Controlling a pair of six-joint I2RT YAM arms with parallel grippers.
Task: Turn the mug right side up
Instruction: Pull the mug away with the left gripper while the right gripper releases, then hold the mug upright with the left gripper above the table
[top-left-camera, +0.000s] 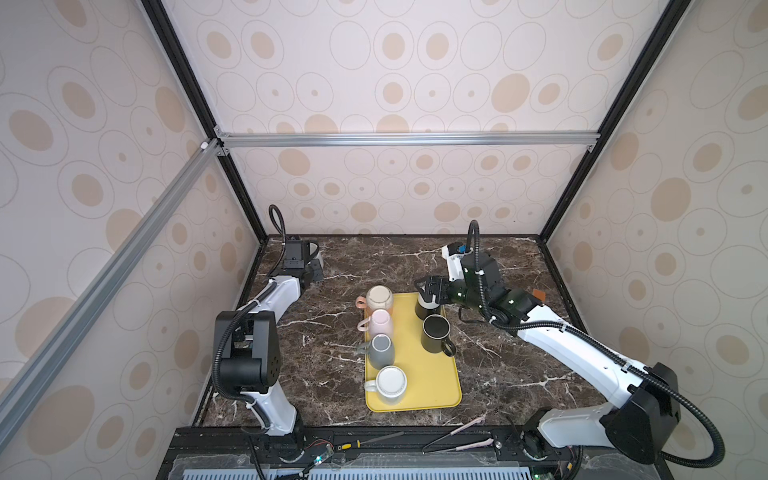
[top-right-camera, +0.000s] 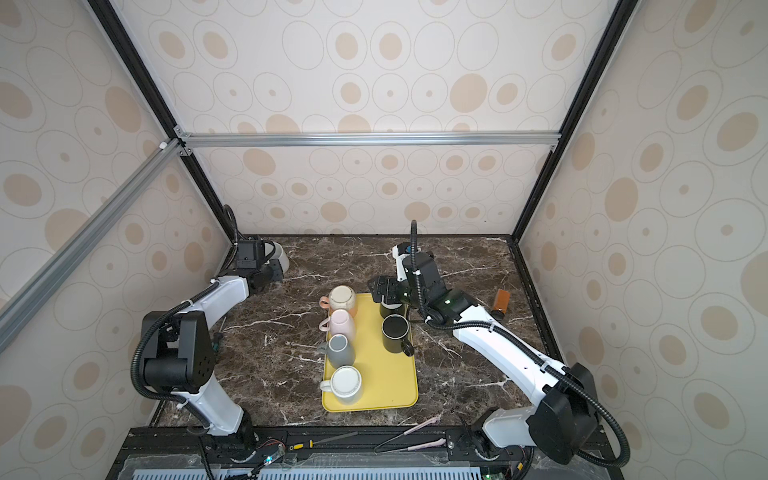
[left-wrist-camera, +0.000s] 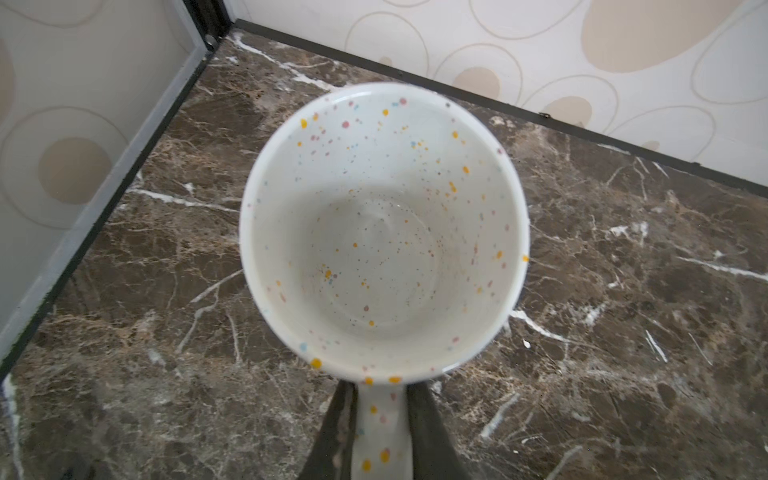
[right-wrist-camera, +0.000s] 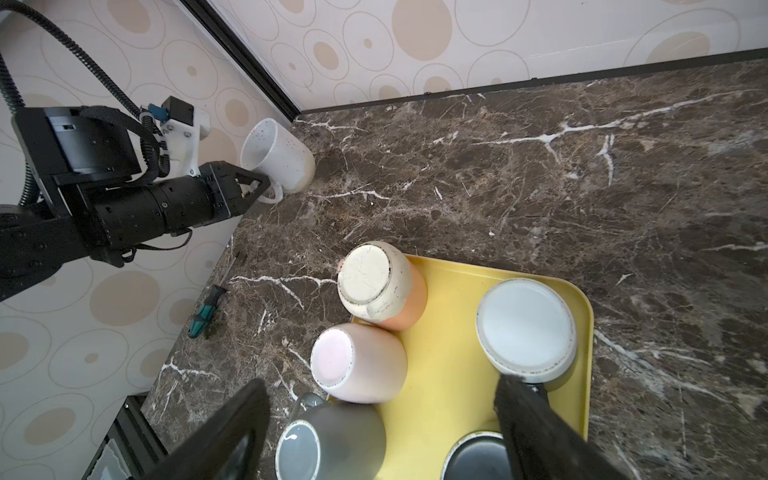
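In both top views we see the yellow tray (top-left-camera: 432, 390) at the middle of the marble worktop (top-left-camera: 519, 365), with mugs on it in two rows. The right claw (top-left-camera: 424, 291) hangs spread wide well above the dark mug (top-left-camera: 428, 311) at the tray's upper right corner. The claw hides most of that mug here, so we cannot tell which way up it stands. The left claw (top-left-camera: 314, 274) sits at the worktop's upper left corner, and only a white sliver of the speckled mug (top-left-camera: 318, 252) shows beside it.

The left wrist view shows us the grip. We look straight into the speckled mug's (left-wrist-camera: 382, 232) empty mouth at the middle of the frame. Its handle runs to the bottom edge, pinched between the dark fingers (left-wrist-camera: 338, 419) of the left claw (left-wrist-camera: 381, 419), which is nearly closed on it.

The right wrist view settles the dark mug (right-wrist-camera: 525, 328): its pale flat base faces us at the right of the frame, so it is upside down on the tray (right-wrist-camera: 449, 353). The right claw (right-wrist-camera: 384, 432) is wide apart at the bottom and holds nothing. One finger (right-wrist-camera: 536, 428) overlaps the mug's handle side, but they do not touch. The cream mug (right-wrist-camera: 376, 282) and pink mug (right-wrist-camera: 353, 361) are bottoms up too. At upper left the left claw (right-wrist-camera: 259, 185) holds the speckled mug (right-wrist-camera: 282, 156) tipped on its side in the corner. A green-handled screwdriver (right-wrist-camera: 203, 311) lies on the worktop at the left.
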